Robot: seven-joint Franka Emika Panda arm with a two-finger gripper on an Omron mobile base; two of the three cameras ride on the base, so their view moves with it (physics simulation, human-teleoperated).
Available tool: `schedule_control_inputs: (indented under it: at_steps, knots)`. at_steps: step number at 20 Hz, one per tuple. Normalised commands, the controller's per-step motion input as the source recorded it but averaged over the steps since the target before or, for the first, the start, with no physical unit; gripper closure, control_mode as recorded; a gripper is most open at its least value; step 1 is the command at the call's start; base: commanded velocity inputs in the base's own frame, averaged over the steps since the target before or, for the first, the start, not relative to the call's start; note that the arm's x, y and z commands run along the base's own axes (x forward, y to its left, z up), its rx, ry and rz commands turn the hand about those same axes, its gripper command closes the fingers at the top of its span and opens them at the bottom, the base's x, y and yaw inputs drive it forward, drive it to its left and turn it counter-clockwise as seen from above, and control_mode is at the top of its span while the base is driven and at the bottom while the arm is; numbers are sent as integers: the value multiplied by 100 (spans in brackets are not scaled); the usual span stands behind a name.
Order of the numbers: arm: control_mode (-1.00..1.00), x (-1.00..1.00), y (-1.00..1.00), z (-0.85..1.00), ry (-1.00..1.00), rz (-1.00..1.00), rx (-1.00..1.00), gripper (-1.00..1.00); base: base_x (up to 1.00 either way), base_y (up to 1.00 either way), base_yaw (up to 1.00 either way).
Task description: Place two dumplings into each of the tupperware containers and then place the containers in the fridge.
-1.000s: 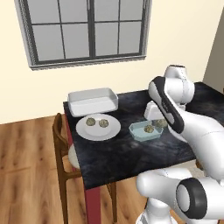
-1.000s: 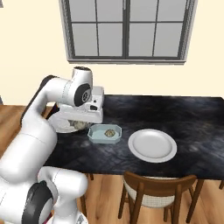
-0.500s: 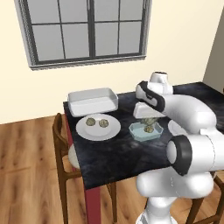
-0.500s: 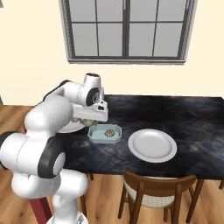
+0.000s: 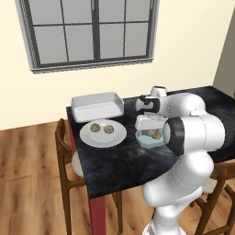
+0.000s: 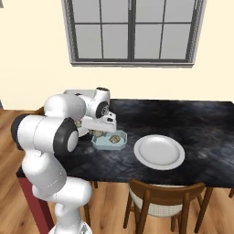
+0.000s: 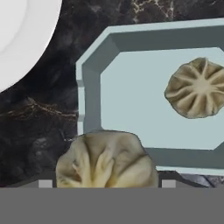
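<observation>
Claw (image 5: 148,130) low over blue tub (image 7: 148,96). Dumpling (image 7: 106,160) sits between jaws, jaws set wide on it; whether it hangs above tub's near rim or touches it, cannot tell. Second dumpling (image 7: 195,88) already on tub floor.

Step in hand, by my read: dropping second dumpling into blue tub. Next: nudge claw further over tub floor, let go, lift clear.

Beyond: plate (image 5: 103,133) with two dumplings (image 5: 102,128), white tub (image 5: 97,106) behind it near counter (image 5: 119,165) back edge; those two likely bound for white tub.
</observation>
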Motion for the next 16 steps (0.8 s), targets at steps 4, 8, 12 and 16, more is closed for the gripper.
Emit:
schedule_control_inputs:
  at_steps: [4,8,12,16]
  knots:
    - [-100,0,-21,-52,0,0,0,100,0,0,0]
    - [-100,19,-12,-24,0,0,0,100,0,0,0]
    - [-100,19,-6,-3,0,0,0,100,0,0,0]
    - [-100,22,0,-8,0,0,0,-100,0,0,0]
